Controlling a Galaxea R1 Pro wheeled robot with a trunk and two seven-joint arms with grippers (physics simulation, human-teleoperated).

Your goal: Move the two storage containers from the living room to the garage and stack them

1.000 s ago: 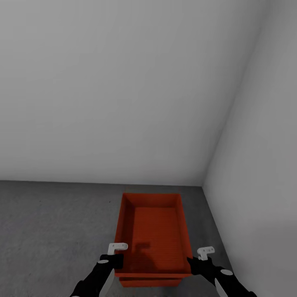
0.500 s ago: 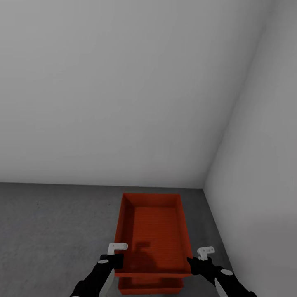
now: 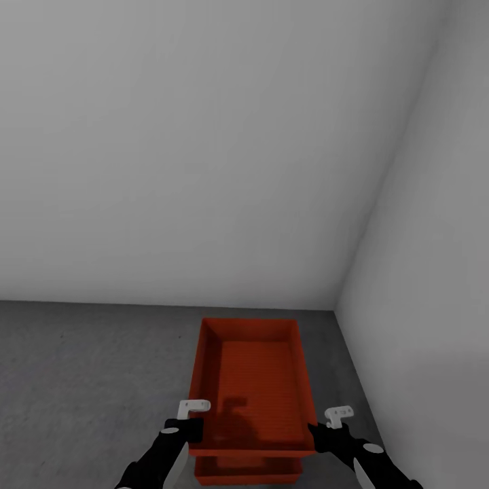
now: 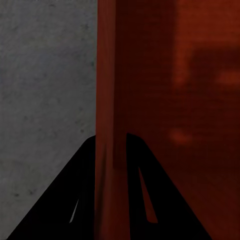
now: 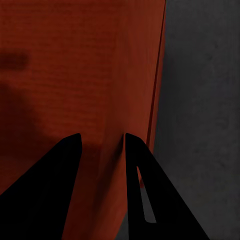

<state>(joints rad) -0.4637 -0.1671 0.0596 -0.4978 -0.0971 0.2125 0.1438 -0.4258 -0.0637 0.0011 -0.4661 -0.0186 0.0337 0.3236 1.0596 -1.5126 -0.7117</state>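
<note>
One orange-red storage container is held level between both grippers, above the dark grey garage floor. Beneath its near end a strip of the other storage container shows, lying under the held one. My left gripper is shut on the held container's left wall near the front corner. The left wrist view shows its fingers straddling that thin wall. At the opposite front corner my right gripper is shut on the right wall, which stands between its fingers.
This is a garage corner. A pale grey wall rises straight ahead and another runs close along the right of the containers. Open concrete floor stretches to the left.
A second ago less of the lower container showed under the held one; the view has also shifted slightly. Nothing has moved in the last half second, and both grips are unchanged.
</note>
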